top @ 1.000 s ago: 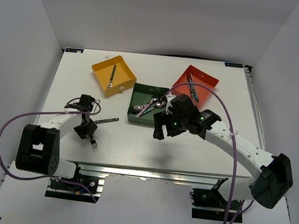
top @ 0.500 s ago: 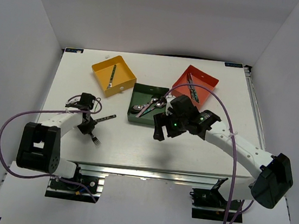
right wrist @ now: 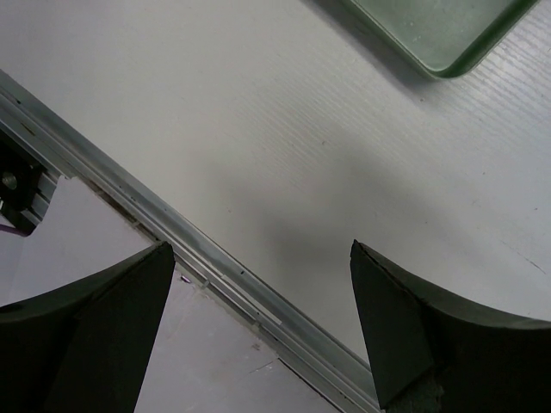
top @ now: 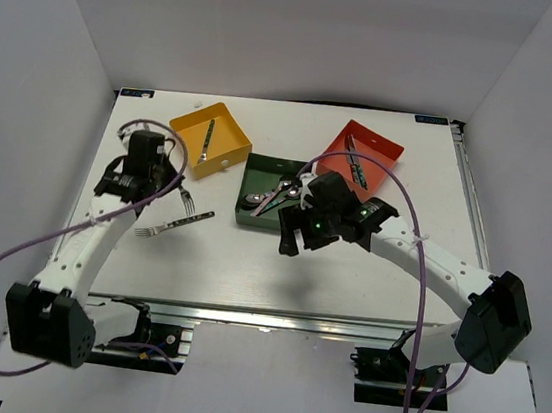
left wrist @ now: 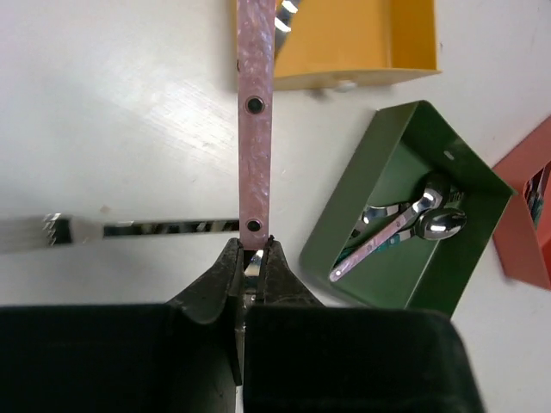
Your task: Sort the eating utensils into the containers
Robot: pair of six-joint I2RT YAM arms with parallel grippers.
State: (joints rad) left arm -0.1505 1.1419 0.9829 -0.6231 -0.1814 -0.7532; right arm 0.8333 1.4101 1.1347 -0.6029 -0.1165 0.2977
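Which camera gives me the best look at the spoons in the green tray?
Left wrist: the spoons are clear and unblocked. The top view shows the spoons only small. The right wrist catches just a tray corner.

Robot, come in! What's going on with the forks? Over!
Left gripper shut on pink-handled utensil, aimed at yellow tray. Right gripper open, empty. One fork lying on table. Nothing in the way.

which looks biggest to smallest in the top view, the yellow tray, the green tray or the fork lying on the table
1. yellow tray and green tray: look alike, can't rank them
2. fork on the table: clearly smallest
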